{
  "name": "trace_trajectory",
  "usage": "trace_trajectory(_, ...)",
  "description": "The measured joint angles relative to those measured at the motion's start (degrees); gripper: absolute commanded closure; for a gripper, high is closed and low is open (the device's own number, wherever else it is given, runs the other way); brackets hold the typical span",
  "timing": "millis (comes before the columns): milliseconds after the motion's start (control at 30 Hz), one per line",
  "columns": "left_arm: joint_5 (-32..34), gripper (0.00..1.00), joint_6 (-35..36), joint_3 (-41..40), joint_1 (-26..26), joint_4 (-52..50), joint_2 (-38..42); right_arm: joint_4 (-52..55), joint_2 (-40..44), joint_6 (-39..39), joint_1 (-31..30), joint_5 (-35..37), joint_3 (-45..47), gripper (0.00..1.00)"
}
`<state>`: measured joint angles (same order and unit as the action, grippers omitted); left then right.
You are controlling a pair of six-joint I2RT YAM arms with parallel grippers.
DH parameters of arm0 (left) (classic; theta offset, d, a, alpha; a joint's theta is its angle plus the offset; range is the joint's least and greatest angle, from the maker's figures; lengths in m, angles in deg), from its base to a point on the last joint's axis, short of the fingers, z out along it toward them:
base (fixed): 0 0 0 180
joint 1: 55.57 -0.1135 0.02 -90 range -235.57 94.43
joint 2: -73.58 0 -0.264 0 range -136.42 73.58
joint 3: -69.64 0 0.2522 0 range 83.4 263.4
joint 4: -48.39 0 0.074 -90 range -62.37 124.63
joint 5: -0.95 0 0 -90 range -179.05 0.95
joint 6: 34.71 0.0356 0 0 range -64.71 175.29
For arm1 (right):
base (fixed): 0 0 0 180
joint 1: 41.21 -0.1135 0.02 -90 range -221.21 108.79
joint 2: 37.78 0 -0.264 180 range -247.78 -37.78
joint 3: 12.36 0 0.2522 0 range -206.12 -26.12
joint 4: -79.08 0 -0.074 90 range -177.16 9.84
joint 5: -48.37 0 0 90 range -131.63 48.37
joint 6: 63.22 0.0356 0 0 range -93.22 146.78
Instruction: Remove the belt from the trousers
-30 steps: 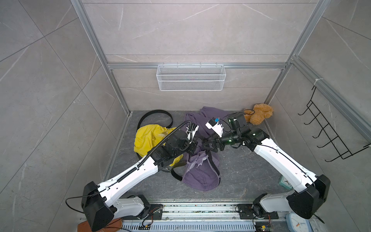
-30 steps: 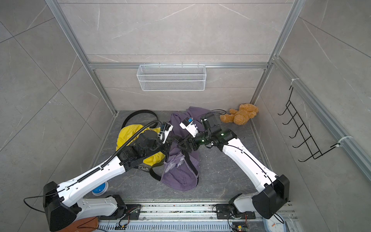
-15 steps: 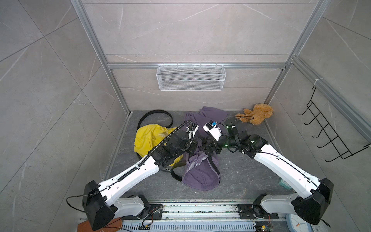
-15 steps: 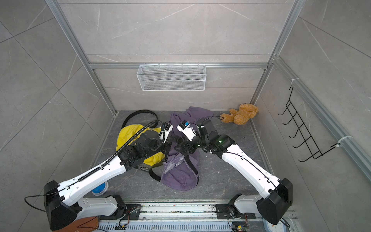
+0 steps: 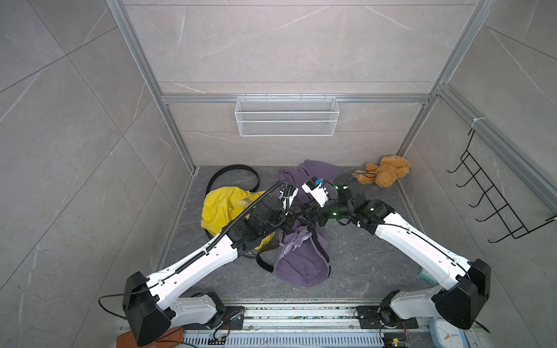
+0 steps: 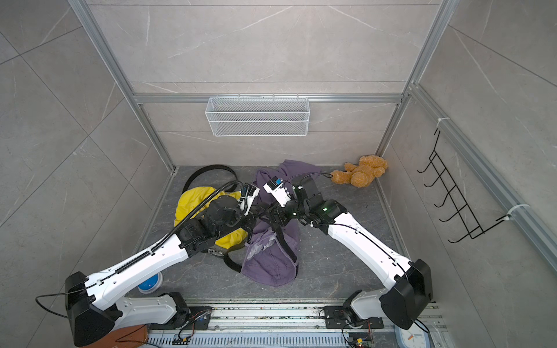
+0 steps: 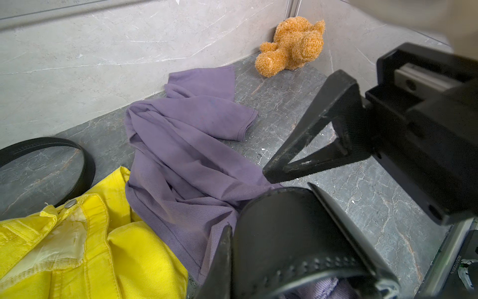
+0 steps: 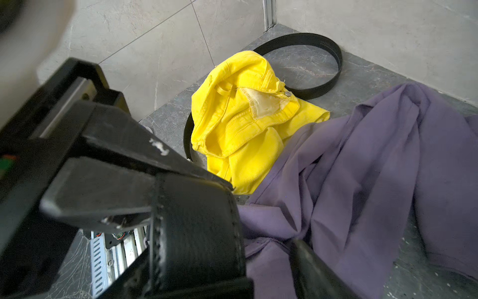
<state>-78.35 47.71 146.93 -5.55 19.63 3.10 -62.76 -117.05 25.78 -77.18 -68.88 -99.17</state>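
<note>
Left tool (image 5: 294, 218) is clamped on the black stitched leather belt (image 5: 263, 263), at frame centre over the crumpled purple trousers (image 5: 301, 266). We see the right tool (image 5: 309, 214), jaws apart, just right of that grip. The strap trails toward lower frame.

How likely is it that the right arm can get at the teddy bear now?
Probably yes. The teddy bear lies uncovered in the far corner, nothing stands between it and the right gripper, and that gripper's jaws look open.
</note>
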Motion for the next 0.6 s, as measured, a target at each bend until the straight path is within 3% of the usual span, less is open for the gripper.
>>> trace_trajectory(300,1.25,1.0,-0.02,0.0,0.0,-0.02,0.11,-0.72,0.0,0.46,0.44,-2.19,0.0,0.5)
trace_trajectory(433,2.1,1.0,-0.02,-0.48,0.2,-0.04,0.48,-0.9,0.22,0.57,1.05,-3.85,0.0,0.67)
trace_trajectory(600,2.78,1.0,0.0,-1.68,0.76,0.09,1.66,-0.94,0.76,0.37,2.12,-6.27,0.44,0.75)
